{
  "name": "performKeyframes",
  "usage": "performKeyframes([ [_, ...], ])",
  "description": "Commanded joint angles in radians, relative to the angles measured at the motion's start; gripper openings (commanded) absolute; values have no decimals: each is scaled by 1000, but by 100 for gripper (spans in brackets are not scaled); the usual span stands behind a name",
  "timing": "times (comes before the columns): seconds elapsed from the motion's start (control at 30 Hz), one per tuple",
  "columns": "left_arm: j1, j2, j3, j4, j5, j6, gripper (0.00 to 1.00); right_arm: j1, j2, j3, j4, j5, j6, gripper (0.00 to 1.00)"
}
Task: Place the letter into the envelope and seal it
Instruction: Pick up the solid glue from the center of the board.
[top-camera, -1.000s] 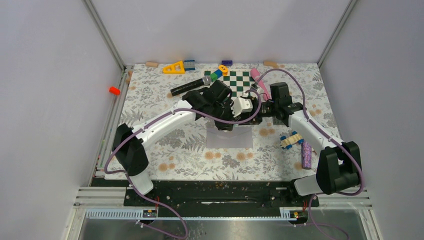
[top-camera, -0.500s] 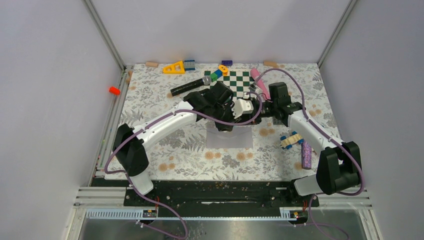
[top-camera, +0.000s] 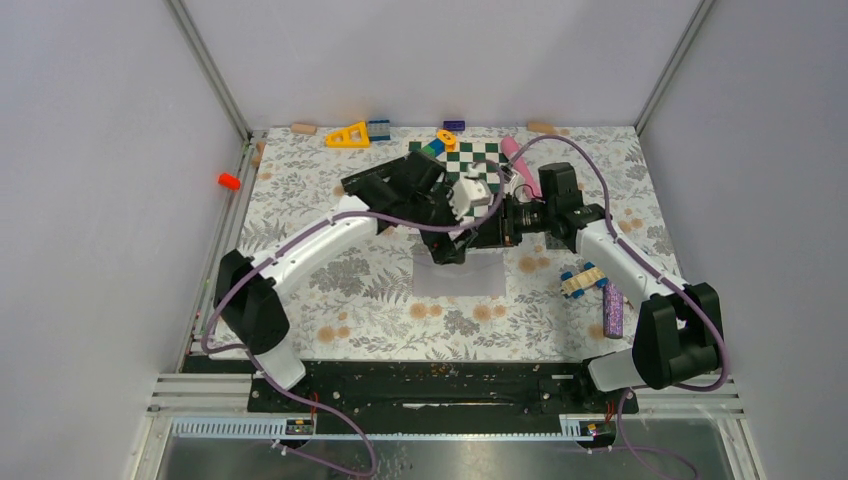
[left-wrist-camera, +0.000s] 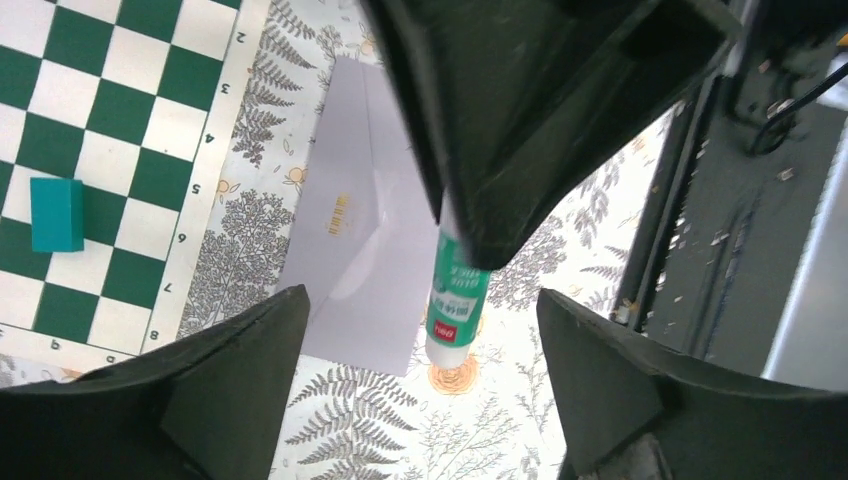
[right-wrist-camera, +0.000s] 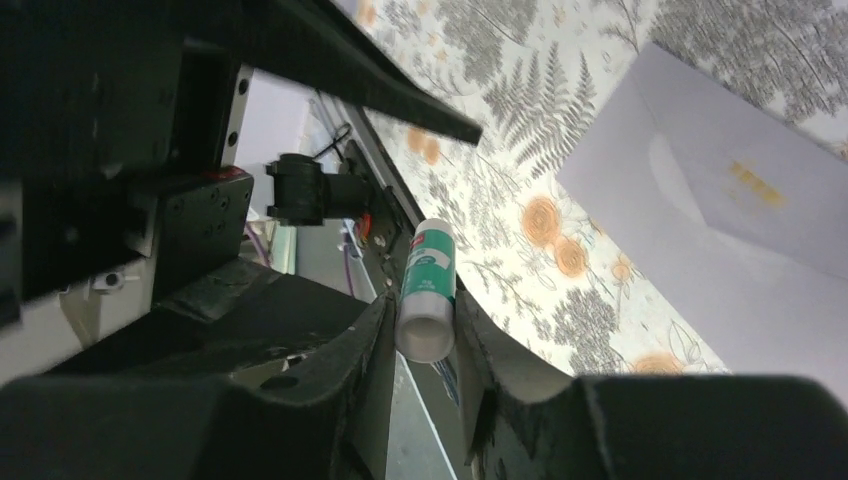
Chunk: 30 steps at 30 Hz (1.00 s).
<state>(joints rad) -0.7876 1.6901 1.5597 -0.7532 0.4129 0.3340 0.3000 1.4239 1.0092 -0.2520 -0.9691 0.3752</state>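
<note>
The light grey envelope (top-camera: 458, 274) lies flat on the floral table, its triangular flap showing in the left wrist view (left-wrist-camera: 360, 225) and in the right wrist view (right-wrist-camera: 720, 230). The letter does not show on its own. A green-and-white glue stick (left-wrist-camera: 458, 290) hangs above the envelope's edge, with my right gripper (right-wrist-camera: 425, 318) shut on its white end (right-wrist-camera: 428, 295). My left gripper (left-wrist-camera: 417, 312) stands wide open around the stick's far end without touching it. In the top view the two grippers (top-camera: 447, 243) (top-camera: 497, 225) meet above the envelope's far edge.
A green chessboard (top-camera: 473, 160) lies behind the grippers, with a teal block (left-wrist-camera: 56, 213) on it. A yellow triangle (top-camera: 348, 135) and a pink piece (top-camera: 515, 155) sit at the back. A toy car (top-camera: 583, 280) and a purple cylinder (top-camera: 612, 310) lie on the right.
My left gripper has opened wide, let go of the glue stick, and its wrist has swung toward the back. My right gripper has shut on the stick.
</note>
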Motion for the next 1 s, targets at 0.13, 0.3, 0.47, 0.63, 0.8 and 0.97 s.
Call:
performKeyframes([
  [0.13, 177, -134, -21, 105, 437, -80, 97, -76, -7, -78, 551, -167, 393, 18],
  [0.3, 177, -79, 43, 109, 537, -144, 97, -76, 65, -135, 1077, -205, 780, 18],
  [0.47, 185, -82, -31, 267, 537, -270, 92, -76, 98, -144, 1188, -206, 850, 18],
  [0.63, 191, -101, -76, 334, 545, -331, 81, -78, 109, -171, 1212, -199, 852, 18],
  [0.8, 202, -102, -81, 351, 535, -355, 70, -77, 103, -176, 1215, -197, 855, 18],
  [0.97, 215, -106, -87, 365, 540, -371, 62, -77, 91, -183, 1105, -201, 769, 18],
])
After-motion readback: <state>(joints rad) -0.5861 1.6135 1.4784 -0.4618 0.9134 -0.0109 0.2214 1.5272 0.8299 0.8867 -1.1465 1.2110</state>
